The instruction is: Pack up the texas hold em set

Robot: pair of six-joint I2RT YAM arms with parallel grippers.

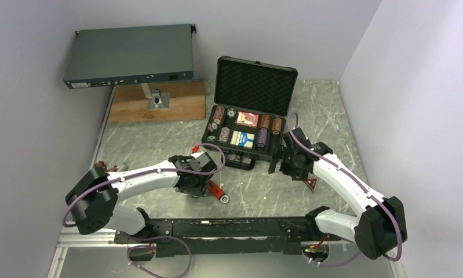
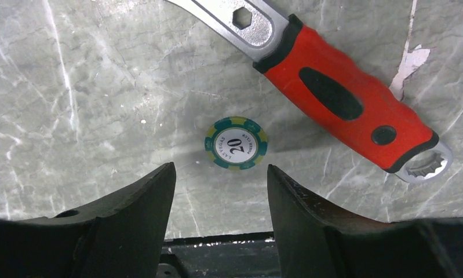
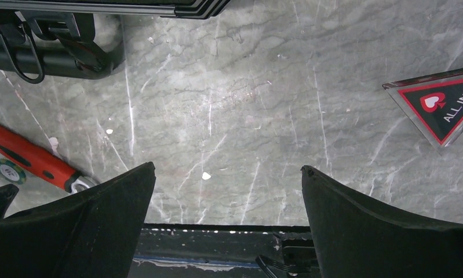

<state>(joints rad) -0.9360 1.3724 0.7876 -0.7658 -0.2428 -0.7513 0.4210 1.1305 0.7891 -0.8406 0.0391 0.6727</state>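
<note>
The black case (image 1: pixel 256 87) stands open at the table's middle back, its foam lid upright. Striped chips (image 1: pixel 218 116), a red deck (image 1: pixel 247 119) and a blue deck (image 1: pixel 243 139) lie in its tray. One green chip (image 2: pixel 236 143) marked 20 lies flat on the table, just beyond the tips of my left gripper (image 2: pixel 221 169), which is open and empty. The red triangle (image 3: pixel 443 107) reading ALL IN lies on the table, right of my right gripper (image 3: pixel 228 166), which is wide open and holds nothing. From above, the triangle (image 1: pixel 312 184) shows under the right wrist.
A red-handled wrench (image 2: pixel 339 95) lies diagonally just past the green chip. The case handle (image 3: pixel 49 55) faces the arms. A dark-grey rack box (image 1: pixel 130 55) on a stand and a wooden board (image 1: pixel 159 101) sit at the back left. White walls close in both sides.
</note>
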